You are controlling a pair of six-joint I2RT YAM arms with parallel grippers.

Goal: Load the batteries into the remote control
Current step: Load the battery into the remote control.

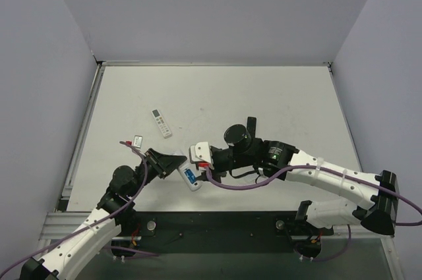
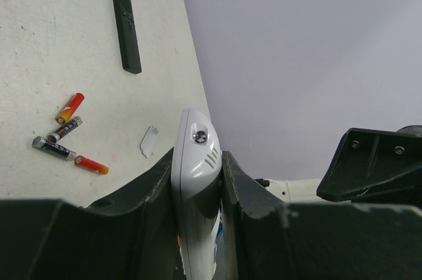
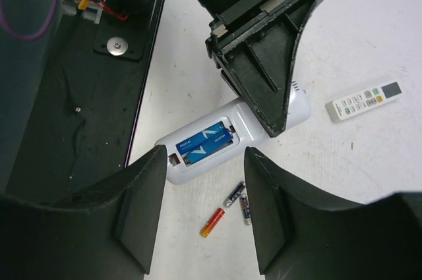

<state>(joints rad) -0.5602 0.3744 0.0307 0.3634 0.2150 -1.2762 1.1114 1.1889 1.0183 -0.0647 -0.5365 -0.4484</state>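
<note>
Nearest me, at about 6 o'clock over the counter (image 1: pixel 277 89), my left gripper (image 2: pixel 196 161) is clamped tight on the remote control (image 3: pixel 254 122). It grips the emitter end and leaves the recess end free, pointing toward 5 o'clock. The remote hangs well above the counter. The batteries (image 3: pixel 204 143) lie side by side in the open recess, and both blue cells look seated to me. My right gripper (image 3: pixel 204 161) hovers over them with its jaws apart and nothing between them. I judge the remote light, stiff and slick-shelled, so the right hold is a firm pinch at the end away from the recess. A hard push on the cells could lever it out of that pinch. The cells themselves are small, smooth and ready to roll, so I would take one across the middle of its barrel. Just beyond, toward 2 o'clock, a small white cover (image 2: pixel 150 141) lies beside some loose cells (image 2: pixel 64 129). Farther off, another white remote (image 1: pixel 161 122) sits at 11 o'clock and a black remote (image 2: pixel 125 26) at 2 o'clock.
</note>
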